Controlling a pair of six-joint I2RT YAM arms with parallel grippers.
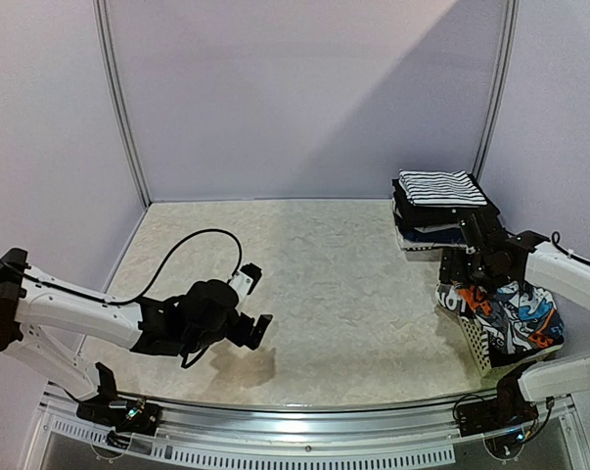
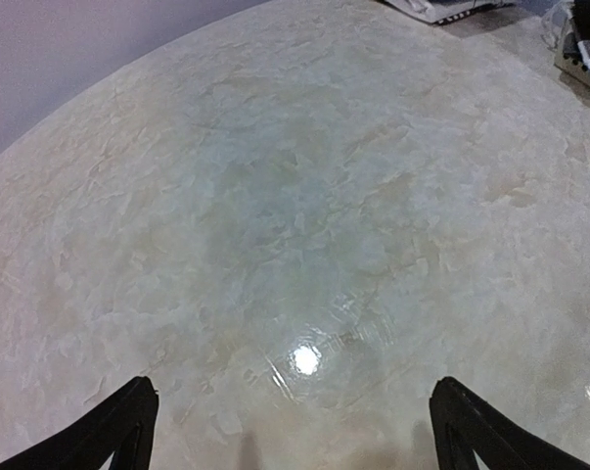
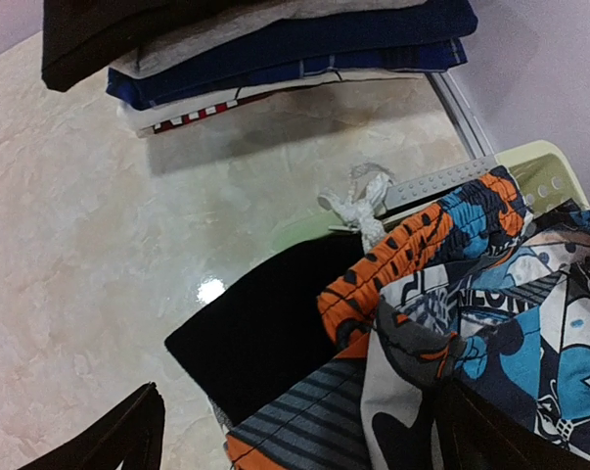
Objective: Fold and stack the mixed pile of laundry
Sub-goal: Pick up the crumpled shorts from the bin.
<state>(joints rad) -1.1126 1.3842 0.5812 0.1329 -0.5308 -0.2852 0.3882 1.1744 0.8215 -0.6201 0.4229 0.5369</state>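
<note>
I see my left jaws wide open, empty, above the table; my right jaws, equally wide, hover empty over the printed garment in the basket

Beige marbled table, white lattice basket at its right edge, pale lilac walls.

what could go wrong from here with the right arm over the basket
The open right gripper hangs over both the orange, blue and white print garment and a black cloth; it may pinch both.
That garment drapes over the rim of the white plastic lattice basket, so pulling could drag the basket.
The folded clothes stack sits just beyond the arm; a lift could knock it.
</note>
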